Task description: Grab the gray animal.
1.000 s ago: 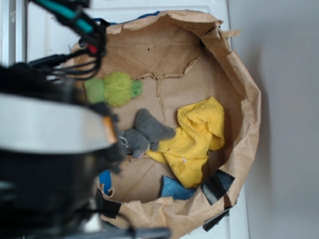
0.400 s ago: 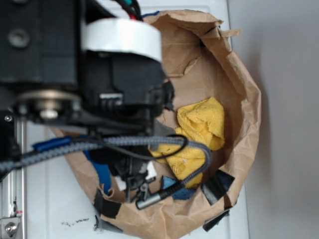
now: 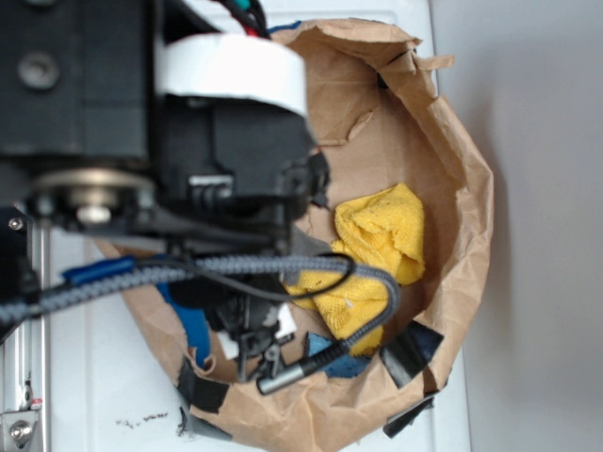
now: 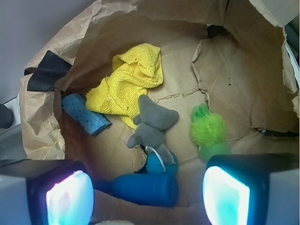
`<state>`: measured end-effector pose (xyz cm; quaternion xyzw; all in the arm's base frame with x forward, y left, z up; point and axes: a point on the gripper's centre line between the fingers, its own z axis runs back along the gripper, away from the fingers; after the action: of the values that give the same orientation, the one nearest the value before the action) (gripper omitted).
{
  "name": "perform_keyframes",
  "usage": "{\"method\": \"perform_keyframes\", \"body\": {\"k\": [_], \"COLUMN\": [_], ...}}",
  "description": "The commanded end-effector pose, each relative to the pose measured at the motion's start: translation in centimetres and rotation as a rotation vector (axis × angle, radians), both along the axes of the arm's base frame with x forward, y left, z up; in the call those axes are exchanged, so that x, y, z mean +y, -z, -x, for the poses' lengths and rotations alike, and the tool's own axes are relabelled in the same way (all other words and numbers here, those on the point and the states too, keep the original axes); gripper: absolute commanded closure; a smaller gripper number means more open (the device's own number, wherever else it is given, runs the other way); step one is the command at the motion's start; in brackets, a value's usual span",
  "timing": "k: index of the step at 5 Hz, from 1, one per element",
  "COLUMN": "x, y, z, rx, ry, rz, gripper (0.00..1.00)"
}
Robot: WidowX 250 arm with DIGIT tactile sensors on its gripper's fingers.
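Note:
The gray animal (image 4: 152, 125) lies in the middle of the brown paper bag (image 4: 234, 75) in the wrist view, its thin white string loop (image 4: 157, 155) trailing toward me, one limb resting on the yellow towel (image 4: 129, 82). My gripper (image 4: 147, 197) hangs above the bag, open and empty, its two glowing pads (image 4: 68, 201) wide apart at the bottom corners. A blue plastic cylinder toy (image 4: 143, 187) lies between the pads, below the gray animal. In the exterior view the arm (image 3: 170, 141) hides the gray animal.
A fuzzy lime-green plush (image 4: 208, 131) lies right of the gray animal. A blue cloth roll (image 4: 86, 115) lies at the left by the bag wall. Black tape (image 4: 47, 70) patches the bag's crumpled rim. The towel also shows in the exterior view (image 3: 377, 254).
The arm has swung over the bag from the left, now covering the gray animal and green plush in the exterior view. Over the last half second it barely moved.

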<state>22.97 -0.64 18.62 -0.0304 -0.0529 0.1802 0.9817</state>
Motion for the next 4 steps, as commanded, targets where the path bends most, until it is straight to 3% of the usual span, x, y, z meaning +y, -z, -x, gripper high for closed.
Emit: {"method": "perform_keyframes", "body": {"k": [1,3,4], "x": [0.8,0.3,0.6], "y": [-0.6,4.6,6.2], "z": [-0.1,-1.6,-2.2], "rx": [-0.023,-0.018,0.012], "ry": [-0.015,-0.054,-0.063], "rz": [-0.002,-0.099,-0.077], "gripper": [0.0,0.0,0.0]}}
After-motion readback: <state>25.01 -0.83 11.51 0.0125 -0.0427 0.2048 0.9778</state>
